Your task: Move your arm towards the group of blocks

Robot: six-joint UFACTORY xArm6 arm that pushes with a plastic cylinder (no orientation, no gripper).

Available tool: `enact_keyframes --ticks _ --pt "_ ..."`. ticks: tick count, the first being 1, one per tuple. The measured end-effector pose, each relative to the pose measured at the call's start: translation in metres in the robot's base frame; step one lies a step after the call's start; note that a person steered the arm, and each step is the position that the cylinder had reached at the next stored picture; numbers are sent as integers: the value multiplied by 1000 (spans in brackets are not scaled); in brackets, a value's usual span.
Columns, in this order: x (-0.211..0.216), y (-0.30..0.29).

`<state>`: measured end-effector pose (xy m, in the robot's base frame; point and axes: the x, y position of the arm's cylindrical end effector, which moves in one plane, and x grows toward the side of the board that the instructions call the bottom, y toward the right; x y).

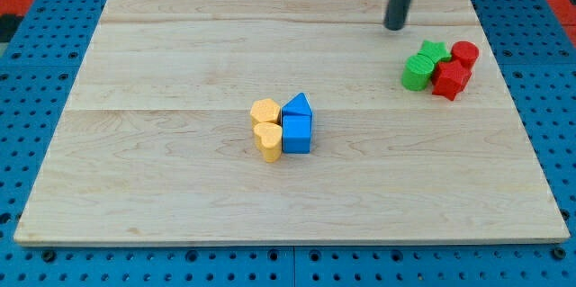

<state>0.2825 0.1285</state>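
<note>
My tip rests on the board near the view's top right. Just below and to its right lies a group of blocks: a green star, a green cylinder, a red cylinder and a red star-like block, all touching. A second group sits near the board's middle: a yellow hexagon, a yellow heart, a blue triangle-topped block and a blue cube. The tip is a short way above the green blocks and far from the middle group.
The wooden board lies on a blue perforated table. The red and green group lies close to the board's right edge.
</note>
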Motion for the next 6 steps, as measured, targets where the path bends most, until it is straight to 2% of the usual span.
enact_keyframes --ticks 1,3,5,6 --pt "4 -39" --pt "46 -52" --pt "59 -188" --pt "85 -257"
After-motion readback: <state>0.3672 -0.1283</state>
